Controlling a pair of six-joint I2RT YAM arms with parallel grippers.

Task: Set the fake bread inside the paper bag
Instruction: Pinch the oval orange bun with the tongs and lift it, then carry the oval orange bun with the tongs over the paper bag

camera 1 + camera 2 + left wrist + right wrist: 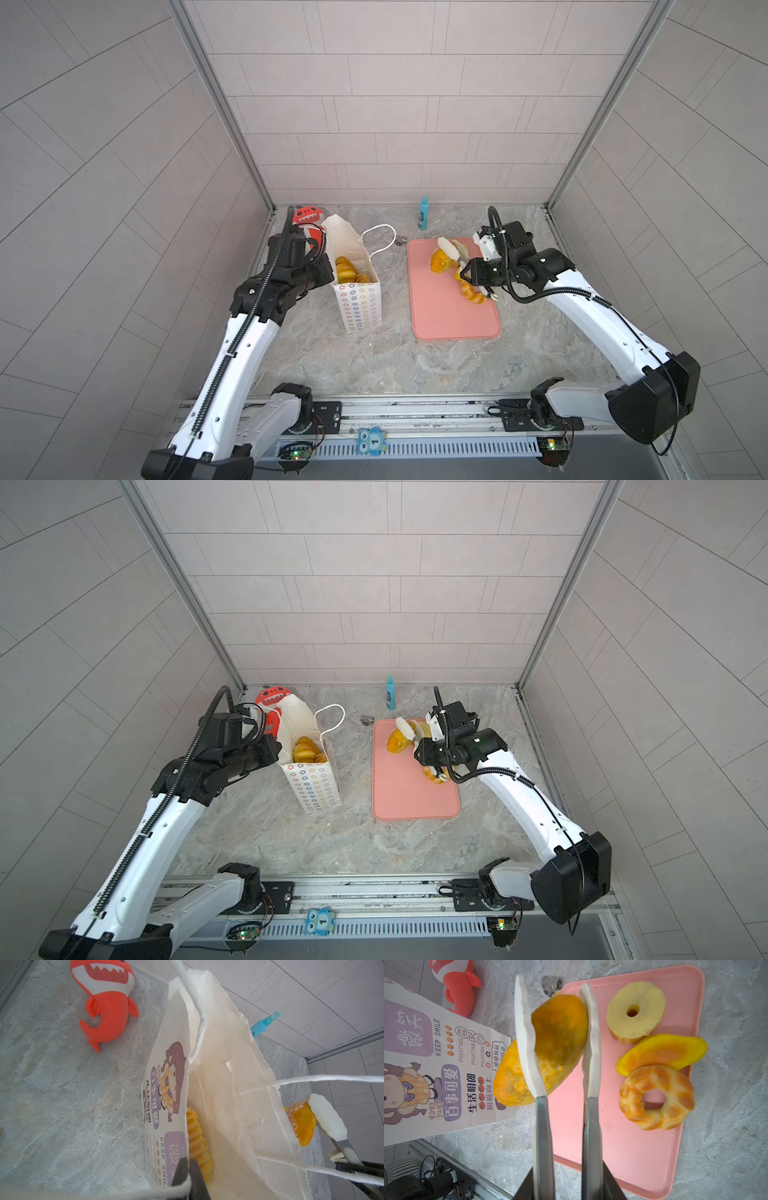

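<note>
Largely hidden in both top views, the left hand [188,1162] pinches the rim of the paper bag [228,1105], while the right hand [568,1188] squeezes tongs [543,1126] clamping a long loaf [558,1043].

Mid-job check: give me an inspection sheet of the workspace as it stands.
Surface: grey marbled tabletop, pink tray on it.
Job's things: paper bag standing, bread pieces inside; long loaf clamped in tongs; pale ring, flat slice, braided ring on tray.
Clutter: red plush shark, blue bottle, metal pipe fitting.
Grippers: left gripper shut on bag's rim; right gripper shut on tongs.
Cables: black conduit along each arm.
Surroundings: tiled walls, front rail.
</note>
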